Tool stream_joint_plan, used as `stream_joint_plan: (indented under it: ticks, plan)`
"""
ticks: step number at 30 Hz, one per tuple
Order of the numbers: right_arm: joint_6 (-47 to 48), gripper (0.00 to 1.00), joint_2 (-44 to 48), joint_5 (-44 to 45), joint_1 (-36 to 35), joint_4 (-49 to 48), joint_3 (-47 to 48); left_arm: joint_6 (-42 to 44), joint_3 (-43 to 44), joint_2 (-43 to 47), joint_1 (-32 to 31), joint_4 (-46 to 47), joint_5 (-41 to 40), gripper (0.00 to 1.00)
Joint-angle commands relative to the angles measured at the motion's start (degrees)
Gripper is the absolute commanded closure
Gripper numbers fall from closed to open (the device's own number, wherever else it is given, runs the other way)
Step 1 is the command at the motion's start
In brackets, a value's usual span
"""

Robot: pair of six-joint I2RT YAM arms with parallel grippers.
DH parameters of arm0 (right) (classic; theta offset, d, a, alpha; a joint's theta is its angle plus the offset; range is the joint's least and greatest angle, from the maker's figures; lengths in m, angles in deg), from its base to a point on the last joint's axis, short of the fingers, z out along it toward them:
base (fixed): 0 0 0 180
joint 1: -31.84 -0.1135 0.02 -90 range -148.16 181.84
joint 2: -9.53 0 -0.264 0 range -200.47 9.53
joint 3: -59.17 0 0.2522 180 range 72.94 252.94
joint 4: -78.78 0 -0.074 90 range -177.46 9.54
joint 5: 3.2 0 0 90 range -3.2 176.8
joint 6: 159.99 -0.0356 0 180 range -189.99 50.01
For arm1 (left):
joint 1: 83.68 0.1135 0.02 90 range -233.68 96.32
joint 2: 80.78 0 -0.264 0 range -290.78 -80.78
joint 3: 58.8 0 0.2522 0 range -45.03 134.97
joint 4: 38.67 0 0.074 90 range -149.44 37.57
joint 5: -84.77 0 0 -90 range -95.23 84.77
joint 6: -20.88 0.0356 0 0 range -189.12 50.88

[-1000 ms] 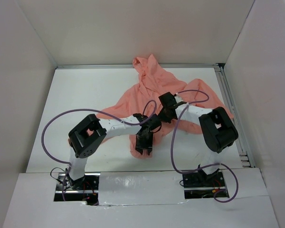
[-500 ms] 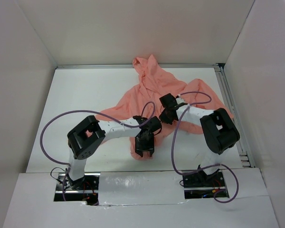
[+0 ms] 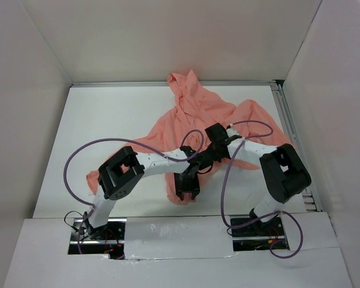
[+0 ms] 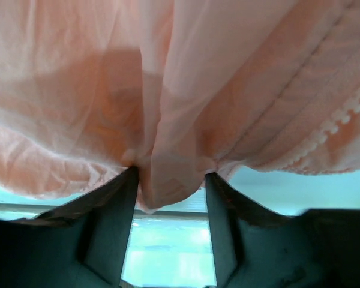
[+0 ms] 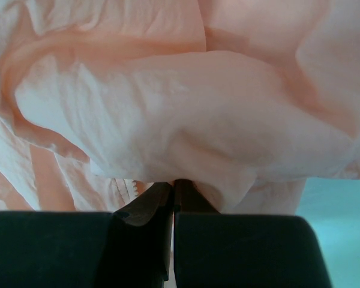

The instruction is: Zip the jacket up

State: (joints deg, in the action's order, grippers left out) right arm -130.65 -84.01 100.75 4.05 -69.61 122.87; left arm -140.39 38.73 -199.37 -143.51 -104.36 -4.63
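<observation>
at the left tool (image 4: 171, 180): spread apart, with a hanging fold of the salmon-pink thin fabric hooded jacket (image 4: 168, 90) drooping between the fingers (image 4: 108, 228); cannot tell whether gripped or merely draped. at the right tool (image 5: 173, 185): pressed together, seemingly pinching a thin fold of the same cloth, with a puffed bulge just above the tips. near each tool, a short run of pale zipper teeth (image 4: 342, 120): toward the right edge in the left wrist view, just left of the tips in the right wrist view. farther out, in the top view: both tools close together over the near part of the garment, which lies crumpled on the white table (image 3: 108, 120), hood toward the far wall, sleeves splayed left and right. judged as an early step: sorting out the front edges, no slider in sight, nothing zipped. next, probably: spread the two front edges flat, bring their bottom ends side by side, pin one down, seat the other in the slider.
</observation>
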Motion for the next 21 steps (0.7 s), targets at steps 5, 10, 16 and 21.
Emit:
stream_joint_plan:
  ticks: [5, 10, 16, 21]
  plan:
    - [-2.09, 1.0, 4.94, 3.53, -0.95, 0.17, -2.12, -2.22, -2.03, -13.77, -1.78, 2.35, -4.29, 0.67]
    - [-1.48, 1.0, 8.54, 4.15, -0.95, 0.0, -4.57, -0.64, -2.29, -13.69, -1.78, 4.72, -4.56, 0.92]
    - [7.3, 1.0, 19.25, 0.04, -1.39, -4.48, -9.23, 4.02, -6.23, -6.33, -0.64, 10.5, -4.38, 1.0]
    - [16.88, 1.0, 31.9, -6.73, -0.6, -7.29, -12.75, 10.52, -11.16, 11.16, -0.55, 17.02, -6.66, 1.0]
